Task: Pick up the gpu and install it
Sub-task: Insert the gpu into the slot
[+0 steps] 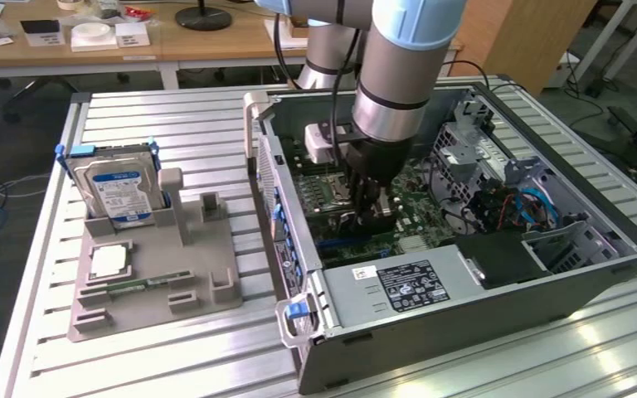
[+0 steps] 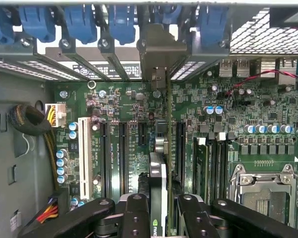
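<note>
Edge-on, gpu (image 2: 161, 148) clenched in gripper (image 2: 159, 208) above motherboard (image 2: 119, 144).
Thin, stiff, probably fragile card: hold by its top edge, not components.

count from where i sit: 1 gpu (image 2: 159, 168) in my grip | 1 pc case (image 1: 584, 282) | 1 motherboard (image 2: 124, 106) | 1 hard drive (image 1: 116, 189) | 1 grey holder tray (image 1: 202, 286) | 1 power supply (image 1: 407, 286) | 6 blue slot clips (image 2: 82, 22), far as i can tell
</note>
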Motion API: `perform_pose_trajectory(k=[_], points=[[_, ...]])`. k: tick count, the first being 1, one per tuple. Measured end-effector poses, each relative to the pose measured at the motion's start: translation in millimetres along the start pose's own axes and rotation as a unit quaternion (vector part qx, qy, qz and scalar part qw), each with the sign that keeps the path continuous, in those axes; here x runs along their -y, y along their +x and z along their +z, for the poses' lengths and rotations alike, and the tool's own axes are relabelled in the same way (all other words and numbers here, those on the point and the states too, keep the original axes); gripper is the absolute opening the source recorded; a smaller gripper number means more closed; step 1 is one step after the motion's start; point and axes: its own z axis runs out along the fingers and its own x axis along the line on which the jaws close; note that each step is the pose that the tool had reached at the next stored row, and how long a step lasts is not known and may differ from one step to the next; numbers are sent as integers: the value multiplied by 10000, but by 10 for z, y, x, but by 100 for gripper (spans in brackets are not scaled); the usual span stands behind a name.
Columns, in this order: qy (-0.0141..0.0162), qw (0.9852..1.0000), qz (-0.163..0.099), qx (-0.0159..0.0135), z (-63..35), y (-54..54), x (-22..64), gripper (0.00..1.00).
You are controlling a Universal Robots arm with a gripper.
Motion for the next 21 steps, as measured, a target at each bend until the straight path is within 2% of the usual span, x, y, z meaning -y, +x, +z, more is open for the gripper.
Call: perform_pose_trajectory(k=[7, 21], points=[[21, 10000, -16, 3, 18, -4, -11, 27], [20, 10000, -24, 0, 64, -3, -12, 27]])
